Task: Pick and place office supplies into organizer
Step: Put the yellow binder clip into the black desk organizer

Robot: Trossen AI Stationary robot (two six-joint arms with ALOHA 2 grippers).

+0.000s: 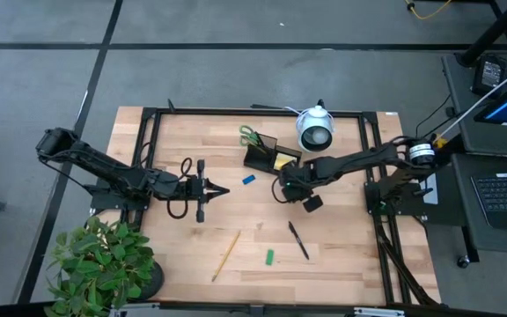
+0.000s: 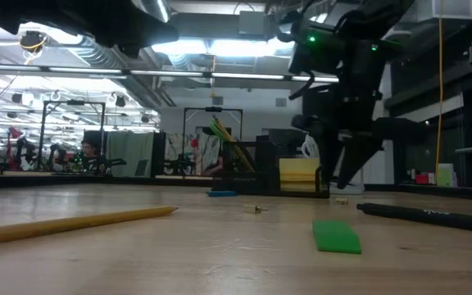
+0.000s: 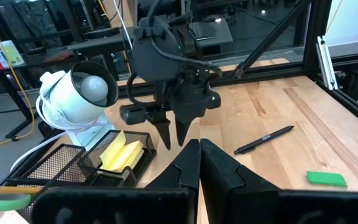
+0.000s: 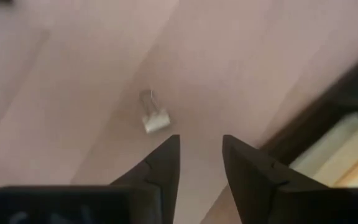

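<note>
Where the table's near edge runs, a wooden pencil (image 1: 226, 254) lies tilted, with a small green piece (image 1: 270, 257) and a black pen (image 1: 298, 239) beside it toward the right. Farther in, the left gripper (image 1: 225, 190) waits left of centre above the bare wood, its fingers (image 3: 191, 163) pressed together and holding nothing. A small blue piece (image 1: 249, 180) lies just beyond it. The right gripper (image 1: 282, 190) hangs close over the table just in front of the organizer (image 1: 269, 156), its fingers (image 4: 166, 163) apart and empty; a small white binder clip (image 4: 155, 118) lies on the wood just ahead of the tips. Inside the black mesh organizer, the yellow sticky-note pad (image 1: 283, 161) sits in the lower front compartment and the green-handled scissors (image 1: 250, 136) stand in the taller back section. Behind the organizer stands a white round device (image 1: 314, 129).
</note>
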